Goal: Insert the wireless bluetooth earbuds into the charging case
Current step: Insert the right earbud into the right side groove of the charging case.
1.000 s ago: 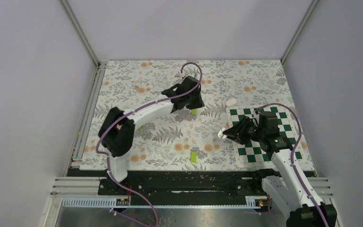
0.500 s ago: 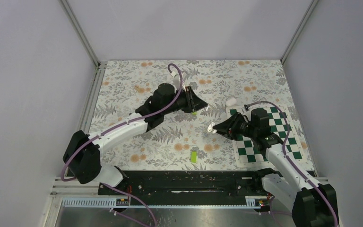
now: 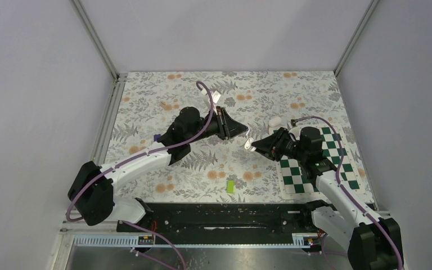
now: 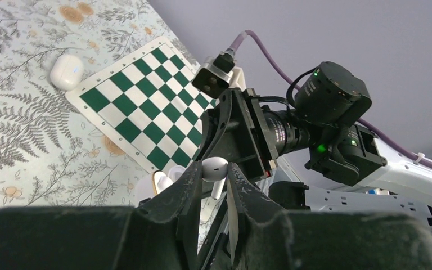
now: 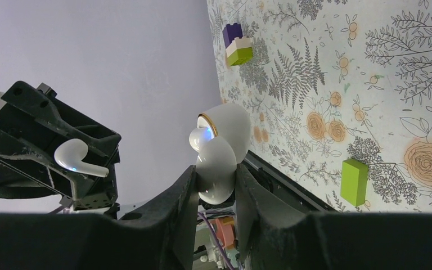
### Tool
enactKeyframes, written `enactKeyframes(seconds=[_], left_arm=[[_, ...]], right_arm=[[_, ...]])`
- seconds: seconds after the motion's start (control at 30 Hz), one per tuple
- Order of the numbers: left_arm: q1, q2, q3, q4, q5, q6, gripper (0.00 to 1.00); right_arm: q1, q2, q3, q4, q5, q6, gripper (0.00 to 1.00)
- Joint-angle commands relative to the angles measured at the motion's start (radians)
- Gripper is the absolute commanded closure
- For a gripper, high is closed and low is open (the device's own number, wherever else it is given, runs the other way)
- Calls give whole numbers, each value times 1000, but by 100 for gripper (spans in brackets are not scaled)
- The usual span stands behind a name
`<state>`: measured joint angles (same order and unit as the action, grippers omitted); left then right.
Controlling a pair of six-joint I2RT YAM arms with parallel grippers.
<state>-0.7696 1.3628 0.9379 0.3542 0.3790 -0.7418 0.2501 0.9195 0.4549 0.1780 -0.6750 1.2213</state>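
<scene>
Where grey walls [image 3: 45,84] enclose, floral cloth [image 3: 208,174] bears checkered mat [image 3: 295,181].

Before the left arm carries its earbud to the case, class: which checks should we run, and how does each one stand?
1. Grip of the left fingers on the earbud: ok.
2. Grip of the right fingers on the charging case: ok.
3. Lid of the charging case open: ok, the gold rim shows.
4. Free socket for this earbud: cannot tell. A second earbud seems to be seated already, and the rest is hidden.
5. Stem lined up with a socket: cannot tell.
6. Other white case on the table, apart from both arms: ok.
</scene>
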Motion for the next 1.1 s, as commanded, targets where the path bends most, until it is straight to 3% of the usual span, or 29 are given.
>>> enactKeyframes(seconds=[0.0,0.3,0.73,1.07], left_arm=[[-27,-33,-44,155,8,69,87],[-68,-9,-138,315,-7,168,87],[-94,-18,-212,386,-50,302,87],[-101,-22,-234,440,-63,302,88]], right_arm=[[8,-13,48,34,-27,12,100],[9,-26,41,32,-31,32,100],[8,-29,11,106,-67,115,100],[8,-40,17,6,-81,86,100]])
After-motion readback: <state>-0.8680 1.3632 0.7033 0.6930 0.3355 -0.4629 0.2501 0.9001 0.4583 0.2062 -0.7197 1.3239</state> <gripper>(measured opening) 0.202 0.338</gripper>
